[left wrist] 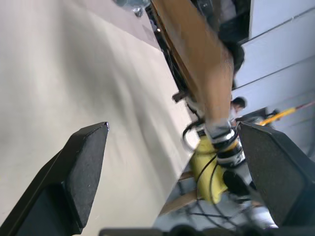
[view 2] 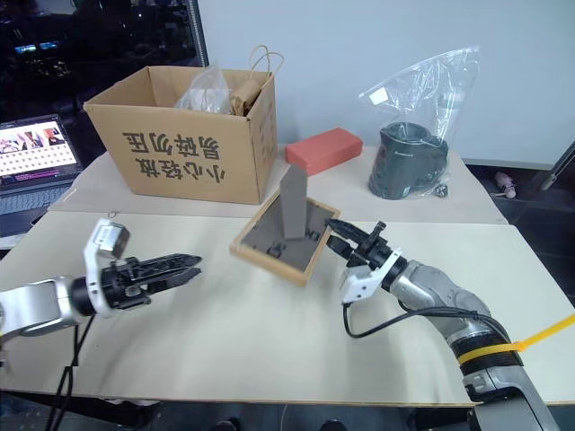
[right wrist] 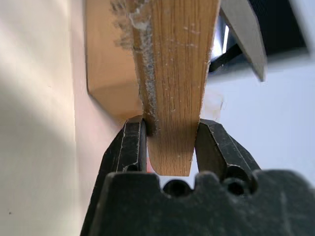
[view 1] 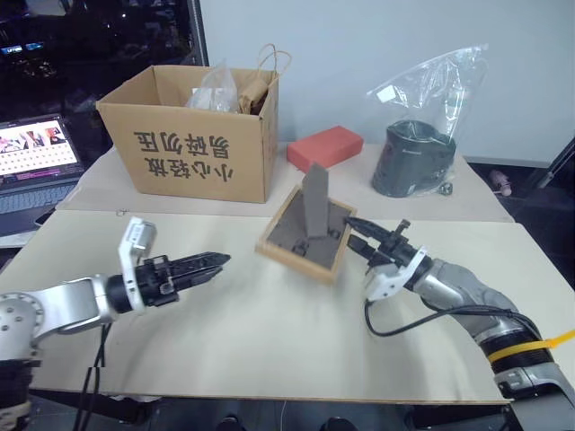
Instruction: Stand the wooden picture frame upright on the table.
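Pale cream bench (view 1: 269,332) under a grey wall, dark window at the robot's far left with a laptop (view 1: 36,157) below it.

Wooden picture frame (view 1: 305,235) is held above the bench's middle, back panel up and tilted, wholly lifted off the surface. Fold-out stand (view 1: 315,196) is swung out and points upward from the dark back.

Right end effector (view 1: 367,241) is clenched on the frame's right edge. The right wrist view shows both black fingers (right wrist: 132,145) pressed against the two faces of the light-wood rim, one on each side.

Left end effector (view 1: 208,262) hangs above the bench to the left of the frame, well apart from it, pointing roughly level toward it. It is released: the left wrist view shows its two fingers (left wrist: 83,167) spread wide with nothing between them.

Behind the frame, on a second bench surface: cardboard box (view 1: 193,135) with printed characters, holding a paper bag (view 1: 260,81) and clear plastic; red block (view 1: 324,146) just right of the box; dark container (view 1: 413,160) inside a clear plastic bag (view 1: 431,90) further right.
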Robot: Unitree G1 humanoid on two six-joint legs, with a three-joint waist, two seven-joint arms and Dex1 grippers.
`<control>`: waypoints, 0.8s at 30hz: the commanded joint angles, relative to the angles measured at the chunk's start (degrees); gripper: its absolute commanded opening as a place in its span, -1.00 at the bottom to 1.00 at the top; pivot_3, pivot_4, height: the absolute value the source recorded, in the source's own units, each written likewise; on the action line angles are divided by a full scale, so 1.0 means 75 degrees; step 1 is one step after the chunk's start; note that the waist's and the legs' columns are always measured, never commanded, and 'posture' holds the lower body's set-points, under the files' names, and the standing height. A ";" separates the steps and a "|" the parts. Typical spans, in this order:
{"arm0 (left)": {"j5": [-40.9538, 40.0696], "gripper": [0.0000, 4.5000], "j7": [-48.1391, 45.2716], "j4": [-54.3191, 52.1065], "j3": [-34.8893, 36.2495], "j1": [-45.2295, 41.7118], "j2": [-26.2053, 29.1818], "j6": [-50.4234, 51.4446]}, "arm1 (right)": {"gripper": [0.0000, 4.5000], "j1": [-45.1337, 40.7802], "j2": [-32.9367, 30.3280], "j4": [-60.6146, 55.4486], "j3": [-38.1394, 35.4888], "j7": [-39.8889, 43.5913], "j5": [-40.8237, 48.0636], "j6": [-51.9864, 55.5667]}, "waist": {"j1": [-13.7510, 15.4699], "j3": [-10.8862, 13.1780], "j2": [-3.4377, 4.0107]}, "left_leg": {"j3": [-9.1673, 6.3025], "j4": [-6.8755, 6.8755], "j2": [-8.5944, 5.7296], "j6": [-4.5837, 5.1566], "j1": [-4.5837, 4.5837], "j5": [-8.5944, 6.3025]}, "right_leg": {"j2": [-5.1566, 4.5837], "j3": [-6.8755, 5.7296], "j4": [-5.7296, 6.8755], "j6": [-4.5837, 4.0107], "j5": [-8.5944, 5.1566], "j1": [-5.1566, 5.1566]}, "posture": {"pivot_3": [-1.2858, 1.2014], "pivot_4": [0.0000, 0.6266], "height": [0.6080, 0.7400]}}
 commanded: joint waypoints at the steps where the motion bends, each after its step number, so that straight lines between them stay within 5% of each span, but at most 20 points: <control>1: 0.0621 1.00 -0.0660 -0.0359 0.0236 0.0049 -0.0075 -0.0328 | -0.50 -0.0440 0.0327 -0.0498 -0.0390 0.2030 0.2796 0.1723 | -0.0003 0.0007 0.0000 | 0.0000 -0.0003 0.0000 0.0002 0.0025 -0.0002 | 0.0000 0.0000 -0.0007 0.0000 -0.0001 0.0027 | 0.03 -0.52 1.00; 4: 0.0927 1.00 -0.0746 -0.0668 0.0156 0.0167 -0.0336 -0.0510 | -0.50 -0.1027 0.0706 -0.0663 -0.0910 0.2939 0.4642 0.4745 | -0.0023 0.0023 0.0014 | 0.0000 -0.0005 0.0002 0.0003 0.0039 -0.0002 | 0.0000 -0.0002 -0.0011 -0.0001 -0.0002 0.0042 | 0.03 -0.52 1.00; 9: 0.1133 1.00 -0.0741 -0.0811 0.0110 0.0274 -0.0575 -0.0591 | -0.50 -0.1522 0.0808 -0.0338 -0.1291 0.3449 0.5597 0.7322 | 0.0022 0.0032 0.0013 | 0.0000 -0.0010 0.0002 0.0005 0.0035 -0.0005 | 0.0000 -0.0005 -0.0005 -0.0003 -0.0008 0.0032 | 0.03 -0.52 1.00; 18: 0.1329 1.00 -0.0989 -0.1218 0.0325 0.0590 -0.0882 -0.0820 | -0.50 -0.2021 0.1102 0.1106 -0.1699 0.3252 0.5747 0.9893 | -0.0006 0.0035 0.0016 | 0.0002 -0.0014 0.0002 0.0006 0.0007 -0.0006 | 0.0000 -0.0003 -0.0005 -0.0003 -0.0011 -0.0005 | 0.03 -0.52 1.00; 24: 0.1529 1.00 -0.1352 -0.1280 0.0385 0.0694 -0.0842 -0.0927 | -0.50 -0.1608 0.1347 0.0522 -0.1936 0.3641 0.6306 1.1162 | -0.0062 0.0035 0.0016 | 0.0002 -0.0012 0.0002 0.0006 -0.0008 -0.0006 | 0.0001 -0.0003 0.0006 -0.0003 -0.0011 -0.0023 | 0.03 -0.52 1.00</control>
